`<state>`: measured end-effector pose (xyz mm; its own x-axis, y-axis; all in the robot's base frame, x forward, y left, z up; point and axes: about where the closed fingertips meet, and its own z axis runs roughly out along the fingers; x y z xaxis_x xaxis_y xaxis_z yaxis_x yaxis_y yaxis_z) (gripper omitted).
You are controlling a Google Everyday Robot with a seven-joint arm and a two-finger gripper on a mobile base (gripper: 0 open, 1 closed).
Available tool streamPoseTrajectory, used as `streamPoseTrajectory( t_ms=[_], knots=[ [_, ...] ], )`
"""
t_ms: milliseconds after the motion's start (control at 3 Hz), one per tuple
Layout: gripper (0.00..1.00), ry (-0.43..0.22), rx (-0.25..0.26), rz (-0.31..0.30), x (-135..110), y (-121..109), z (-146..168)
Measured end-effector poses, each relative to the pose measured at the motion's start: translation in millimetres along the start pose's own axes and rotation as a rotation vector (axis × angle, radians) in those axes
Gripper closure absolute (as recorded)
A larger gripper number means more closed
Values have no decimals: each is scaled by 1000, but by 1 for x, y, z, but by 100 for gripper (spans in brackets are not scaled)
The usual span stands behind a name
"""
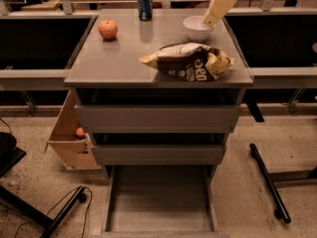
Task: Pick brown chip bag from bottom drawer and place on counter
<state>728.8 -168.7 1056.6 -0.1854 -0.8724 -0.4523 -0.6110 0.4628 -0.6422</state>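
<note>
The brown chip bag (190, 62) lies on its side on the counter (119, 58), at the right front, crinkled brown and tan with white lettering. My gripper (211, 19) is up at the top right, above and behind the bag, hanging over a white bowl (197, 29). It holds nothing and is apart from the bag. The bottom drawer (158, 202) is pulled out below, and its grey floor is bare.
A red apple (108, 29) sits at the counter's back left and a blue can (144, 4) at the back middle. The two upper drawers (157, 117) are shut. A cardboard box (67, 138) stands at the left of the cabinet. A black stand leg (267, 182) lies on the floor at the right.
</note>
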Motion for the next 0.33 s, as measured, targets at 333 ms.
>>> streamPoseTrajectory(
  t_ms=[333],
  knots=[
    [0,19,187,68,-4,-31,-77]
  ],
)
